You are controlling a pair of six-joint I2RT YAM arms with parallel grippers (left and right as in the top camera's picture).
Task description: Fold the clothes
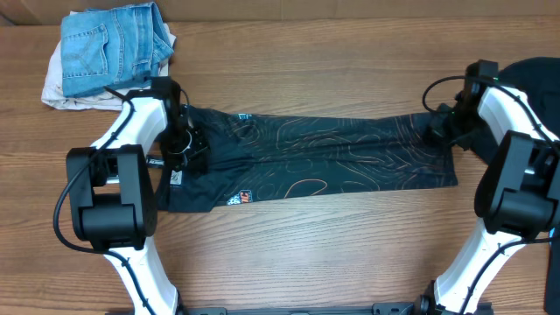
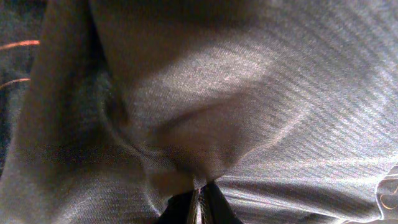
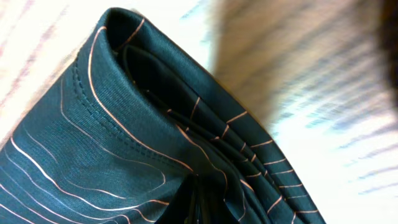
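Logos (image 1: 244, 198) on the jersey (image 1: 332, 153) are unreadably small.

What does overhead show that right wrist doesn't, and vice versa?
Overhead only: the whole jersey stretched as a long band between the left gripper and right gripper, its logo, and folded jeans at the far left corner.
Right wrist only: the stitched hem and stacked fabric layers pinched at the jersey's end.
Both: black fabric with orange contour lines on the wooden table.
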